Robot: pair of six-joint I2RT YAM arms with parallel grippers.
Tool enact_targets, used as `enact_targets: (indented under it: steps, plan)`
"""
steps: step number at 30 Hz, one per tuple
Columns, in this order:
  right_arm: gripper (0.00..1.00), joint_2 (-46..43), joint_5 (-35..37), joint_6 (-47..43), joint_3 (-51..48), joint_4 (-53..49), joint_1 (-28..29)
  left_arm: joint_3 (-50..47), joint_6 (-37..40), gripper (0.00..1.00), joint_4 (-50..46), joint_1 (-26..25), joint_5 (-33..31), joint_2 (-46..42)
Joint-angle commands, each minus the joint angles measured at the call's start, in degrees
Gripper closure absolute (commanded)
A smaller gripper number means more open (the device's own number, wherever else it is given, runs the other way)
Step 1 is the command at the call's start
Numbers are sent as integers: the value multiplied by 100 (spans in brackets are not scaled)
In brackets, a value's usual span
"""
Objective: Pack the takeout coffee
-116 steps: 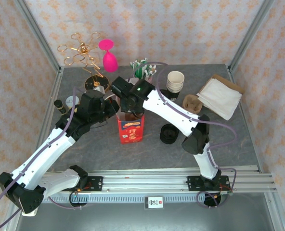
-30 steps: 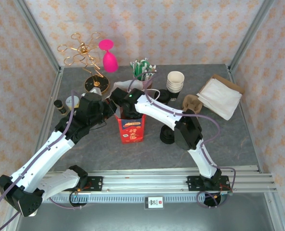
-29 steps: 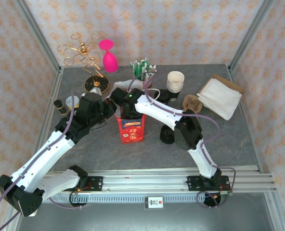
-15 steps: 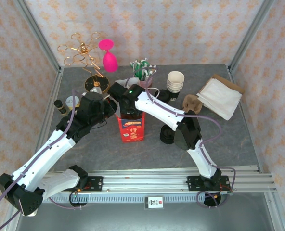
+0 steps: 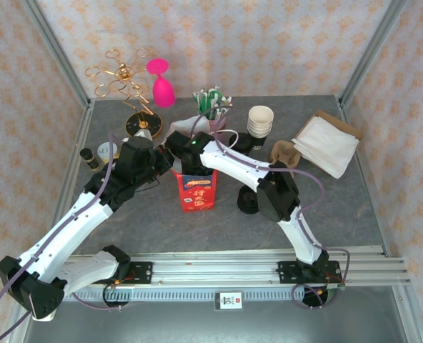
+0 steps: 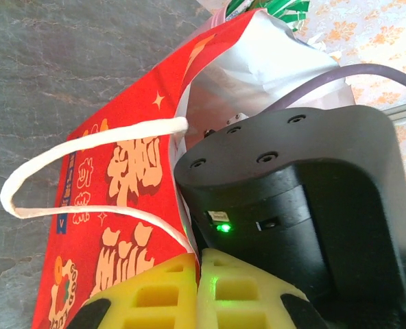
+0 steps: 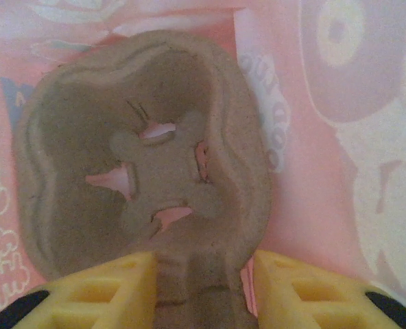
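1. The paper bag (image 5: 195, 191) stands in the middle of the tabletop (image 5: 354, 207).
2. A cup carrier (image 7: 141, 151) lies inside it, between the right fingers (image 7: 100, 288).
3. Stacked cups (image 5: 260, 120) stand behind and right of the bag; a lid pile (image 5: 246, 202) lies just right.

A pile of lids lies on the grey table (image 5: 354, 207) just right of the red bag (image 5: 195, 191). It is a small stack of round black lids, and it is half hidden by the right arm (image 5: 277, 194).

Cream wallpaper (image 5: 269, 43) with small orange flowers backs the scene. A grey stone-patterned table (image 5: 369, 207) sits inside slanting metal posts (image 5: 54, 50), evenly lit.
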Motion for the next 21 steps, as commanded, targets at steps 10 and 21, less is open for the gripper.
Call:
enact_targets:
  steps: [10, 21]
  plan:
    - [55, -135, -173, -144, 521, -54, 101, 73, -7, 100, 11, 11, -15, 90]
    - [51, -321, -297, -195, 38, 143, 29, 148, 38, 100, -103, 8, -185, 30]
